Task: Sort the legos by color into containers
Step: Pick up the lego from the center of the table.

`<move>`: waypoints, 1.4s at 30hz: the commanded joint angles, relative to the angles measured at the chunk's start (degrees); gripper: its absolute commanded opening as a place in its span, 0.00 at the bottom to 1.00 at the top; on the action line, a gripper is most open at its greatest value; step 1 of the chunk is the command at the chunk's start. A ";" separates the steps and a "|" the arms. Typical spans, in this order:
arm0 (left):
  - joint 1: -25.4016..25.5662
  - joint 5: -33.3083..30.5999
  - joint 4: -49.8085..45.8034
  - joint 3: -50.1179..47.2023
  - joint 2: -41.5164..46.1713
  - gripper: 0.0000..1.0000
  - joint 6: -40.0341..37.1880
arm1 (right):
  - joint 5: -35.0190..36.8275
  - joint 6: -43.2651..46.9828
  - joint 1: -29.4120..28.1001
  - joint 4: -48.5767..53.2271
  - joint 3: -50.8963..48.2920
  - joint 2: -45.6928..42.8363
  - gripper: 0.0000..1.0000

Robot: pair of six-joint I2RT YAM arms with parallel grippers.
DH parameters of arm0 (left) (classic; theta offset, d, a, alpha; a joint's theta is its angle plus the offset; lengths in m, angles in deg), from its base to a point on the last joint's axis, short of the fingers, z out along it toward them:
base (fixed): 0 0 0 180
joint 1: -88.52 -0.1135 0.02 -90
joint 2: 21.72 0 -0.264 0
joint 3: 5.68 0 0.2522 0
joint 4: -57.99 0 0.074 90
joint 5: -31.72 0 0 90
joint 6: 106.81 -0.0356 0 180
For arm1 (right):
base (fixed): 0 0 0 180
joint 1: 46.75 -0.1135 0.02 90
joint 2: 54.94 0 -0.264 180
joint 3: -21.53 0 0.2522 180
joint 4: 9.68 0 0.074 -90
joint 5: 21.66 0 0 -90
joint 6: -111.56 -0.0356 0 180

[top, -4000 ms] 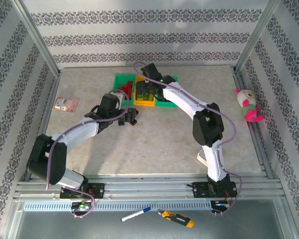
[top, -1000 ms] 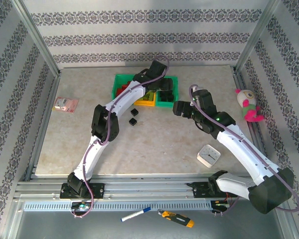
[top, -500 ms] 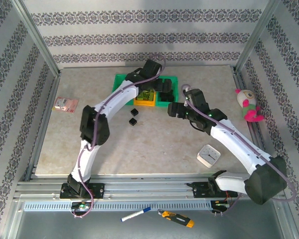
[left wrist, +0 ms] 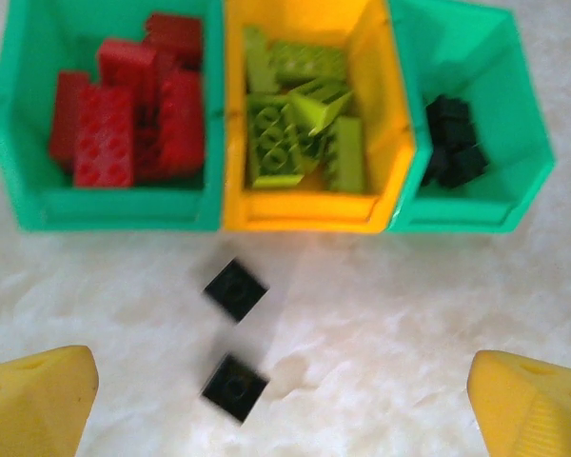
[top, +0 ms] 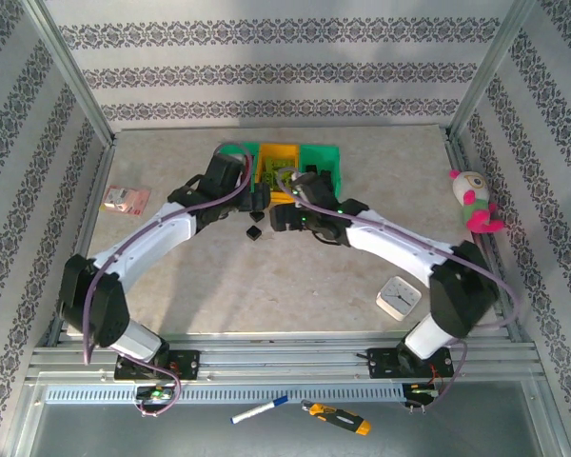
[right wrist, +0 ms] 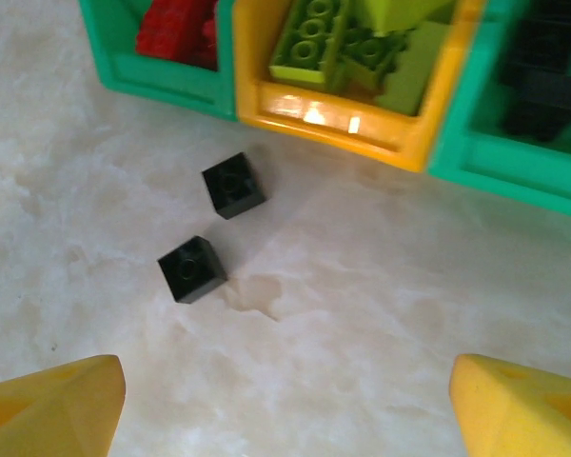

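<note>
Three joined bins stand at the back of the table. The left green bin [left wrist: 24, 114] holds red legos [left wrist: 133, 105], the yellow bin [left wrist: 381, 114] holds lime legos [left wrist: 300, 119], and the right green bin [left wrist: 514, 124] holds black legos [left wrist: 454, 148]. Two black square legos lie on the table in front of the bins, one nearer them [left wrist: 235, 288] [right wrist: 233, 185] and one farther out [left wrist: 235, 387] [right wrist: 191, 268]. My left gripper [top: 255, 200] [left wrist: 285, 414] hovers open above them. My right gripper [top: 278, 217] [right wrist: 285, 409] is open too, just right of the bricks. Nothing is held.
A white timer [top: 398, 297] sits at the right front of the table. A pink card [top: 127, 199] lies at the left edge and a plush toy [top: 473, 201] at the right edge. A marker [top: 259, 410] and a yellow tool [top: 335, 416] lie in front of the front rail.
The left gripper has drawn back from over the bins to above the two black bricks. The right gripper has swung left to beside them. The bricks have not moved.
</note>
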 commanded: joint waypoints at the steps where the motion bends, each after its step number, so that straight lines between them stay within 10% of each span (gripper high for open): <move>1: -1.65 -2.88 1.37 -5.69 7.67 0.99 2.54 | 0.08 1.73 -1.58 -0.75 5.72 5.79 0.87; 17: -2.82 -8.43 -6.51 -26.15 34.46 0.99 3.95 | -0.49 8.91 -2.34 5.91 29.18 30.09 0.78; 42: -2.86 -3.16 -4.58 -29.03 37.48 0.99 -0.49 | 1.49 10.20 -2.39 13.80 38.91 40.19 0.35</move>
